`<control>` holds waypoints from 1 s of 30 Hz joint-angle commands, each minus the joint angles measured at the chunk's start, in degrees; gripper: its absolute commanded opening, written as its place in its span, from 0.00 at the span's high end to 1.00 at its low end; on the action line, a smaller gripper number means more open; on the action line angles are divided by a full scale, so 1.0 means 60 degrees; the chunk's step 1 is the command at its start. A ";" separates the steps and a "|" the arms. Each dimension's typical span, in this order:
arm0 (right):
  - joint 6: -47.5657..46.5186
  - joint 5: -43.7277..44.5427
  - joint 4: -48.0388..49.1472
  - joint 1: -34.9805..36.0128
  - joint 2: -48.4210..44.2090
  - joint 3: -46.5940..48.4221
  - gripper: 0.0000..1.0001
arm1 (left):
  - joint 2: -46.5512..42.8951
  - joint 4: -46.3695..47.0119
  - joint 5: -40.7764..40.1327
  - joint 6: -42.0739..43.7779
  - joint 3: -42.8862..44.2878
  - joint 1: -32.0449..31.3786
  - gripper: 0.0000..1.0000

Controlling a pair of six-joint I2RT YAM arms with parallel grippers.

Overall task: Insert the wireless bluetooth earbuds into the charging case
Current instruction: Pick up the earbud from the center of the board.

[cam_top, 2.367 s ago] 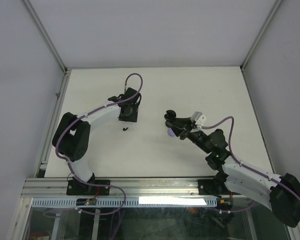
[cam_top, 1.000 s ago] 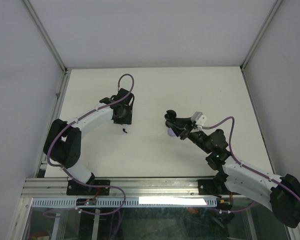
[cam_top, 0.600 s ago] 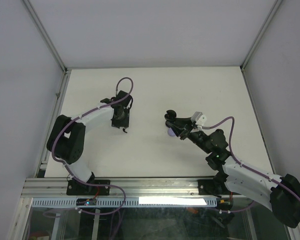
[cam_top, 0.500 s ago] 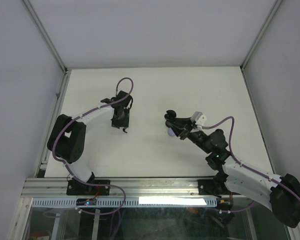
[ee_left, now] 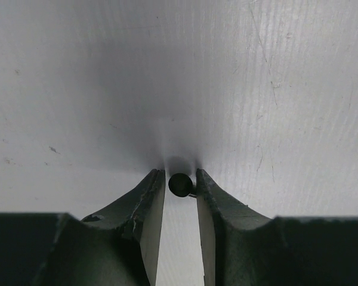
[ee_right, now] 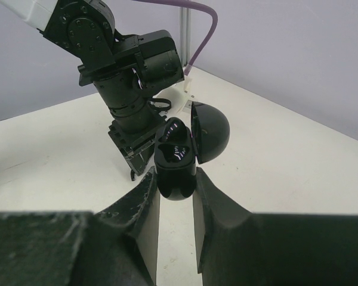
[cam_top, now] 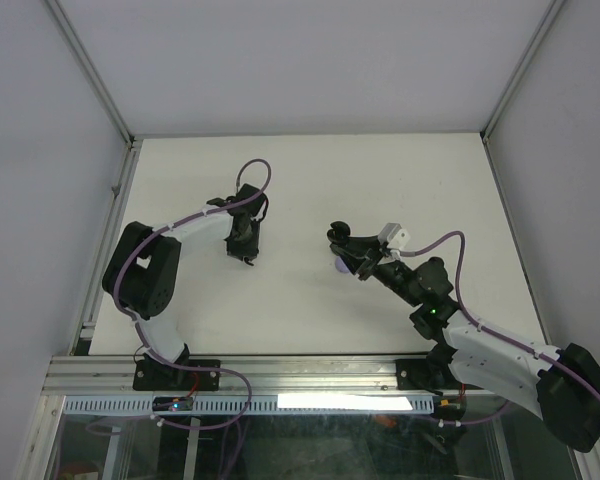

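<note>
A small black earbud point(ee_left: 181, 185) lies on the white table between the fingertips of my left gripper point(ee_left: 179, 176). The jaws stand narrowly round it: the right finger point(ee_left: 207, 193) meets its stem, and a sliver of gap shows on the left side. From above, my left gripper point(cam_top: 246, 252) points down at the table's left-middle and covers the earbud. My right gripper point(ee_right: 175, 176) is shut on the black charging case point(ee_right: 176, 161), held upright above the table with its lid point(ee_right: 210, 132) swung open to the right. In the top view the case point(cam_top: 339, 263) sits mid-table.
The white table point(cam_top: 380, 180) is walled by grey panels with metal frame posts at the back corners. Purple cables loop over both arms. The left arm's wrist point(ee_right: 134, 89) stands close behind the held case in the right wrist view.
My left gripper has come toward the earbud, lowered over it, and its jaws have narrowed round it. The right arm and the case have stayed still.
</note>
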 commanded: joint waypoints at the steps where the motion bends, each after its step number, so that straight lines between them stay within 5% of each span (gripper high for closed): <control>1: 0.0078 -0.0072 0.0447 -0.0053 -0.0026 0.0197 1.00 | 0.0219 0.0382 0.0334 0.0083 0.0099 -0.0039 0.72; 9: -0.0089 -0.0066 0.0325 -0.0056 -0.0009 0.0238 1.00 | -0.0572 0.0349 -0.0072 0.0061 -0.0060 -0.0318 0.86; 19: -0.0269 -0.0011 0.0613 -0.0038 0.0498 0.0392 1.00 | -0.2713 0.0389 -0.1772 0.0420 0.0555 -0.1133 0.89; 30: -0.0190 0.0161 0.1610 0.0031 0.1219 0.0470 1.00 | -0.4981 0.1829 -0.3377 0.2058 0.0966 -0.3378 0.89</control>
